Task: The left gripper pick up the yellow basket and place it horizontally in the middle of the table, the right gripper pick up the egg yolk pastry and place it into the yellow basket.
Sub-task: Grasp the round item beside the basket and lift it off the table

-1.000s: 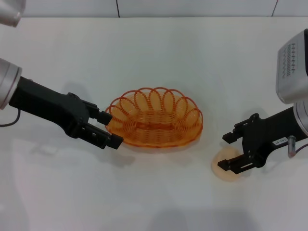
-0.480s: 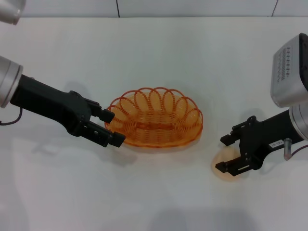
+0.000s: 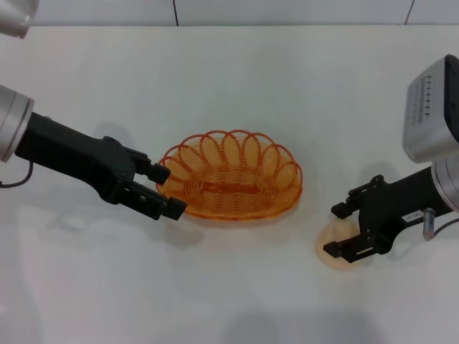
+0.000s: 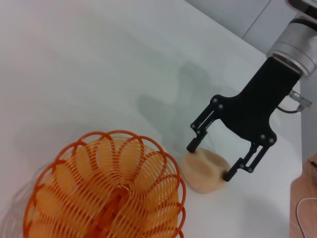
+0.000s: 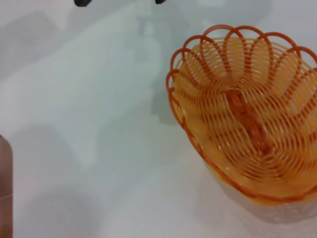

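two grippers are in shot over the white table (image 3: pixel 237 86). the yellow basket (image 3: pixel 231 177) sits upright around the middle of the head view, long side running left to right, nothing inside it. the left gripper (image 3: pixel 164 191) comes in from the left edge of the frame and its fingers are spread apart, one fingertip near the basket's left rim and the other just below that rim; can't tell if either one actually touches the wire. over in the lower right of the head view, the right gripper (image 3: pixel 341 229) is parted too, with its two fingers straddling the egg yolk pastry (image 3: pixel 332 250), which lies on the table well apart from the basket's right end. the left wrist view shows it better: the pastry (image 4: pixel 207 171) sits between the fingertips of the right gripper (image 4: pixel 212 160), with the pads close to its sides, just beside the basket (image 4: pixel 106 191) rim. the right wrist view mostly shows the basket (image 5: pixel 247 114) interior on the table.
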Controlling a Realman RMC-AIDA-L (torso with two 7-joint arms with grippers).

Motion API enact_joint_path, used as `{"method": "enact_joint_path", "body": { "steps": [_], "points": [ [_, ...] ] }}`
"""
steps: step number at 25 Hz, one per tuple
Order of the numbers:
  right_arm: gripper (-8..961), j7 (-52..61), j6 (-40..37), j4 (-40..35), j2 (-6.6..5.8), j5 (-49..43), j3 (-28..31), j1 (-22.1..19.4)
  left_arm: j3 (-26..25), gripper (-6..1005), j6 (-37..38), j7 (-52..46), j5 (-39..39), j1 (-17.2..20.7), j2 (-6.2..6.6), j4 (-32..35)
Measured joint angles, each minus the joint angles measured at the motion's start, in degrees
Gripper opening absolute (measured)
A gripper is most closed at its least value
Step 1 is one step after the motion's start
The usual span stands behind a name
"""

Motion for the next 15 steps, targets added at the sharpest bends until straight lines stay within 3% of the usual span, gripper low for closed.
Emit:
{"method": "enact_joint_path", "body": {
  "steps": [4, 9, 15],
  "points": [
    [673, -0.10, 0.31, 0.39, -0.05, -0.10, 0.00, -0.22, 0.01, 875, 0.00, 0.00, 0.00, 0.02, 0.00, -0.01],
    [482, -0.20, 0.55, 1.31, -0.15, -0.19, 0.00, 0.04, 0.09, 875, -0.07, 0.15, 0.00, -0.01, 0.00, -0.02],
    [478, -0.21, 0.50, 1.23, -0.13, -0.29, 0.00, 0.15, 0.05, 874, -0.09, 0.32, 0.00, -0.03, 0.00, -0.01]
  ]
}}
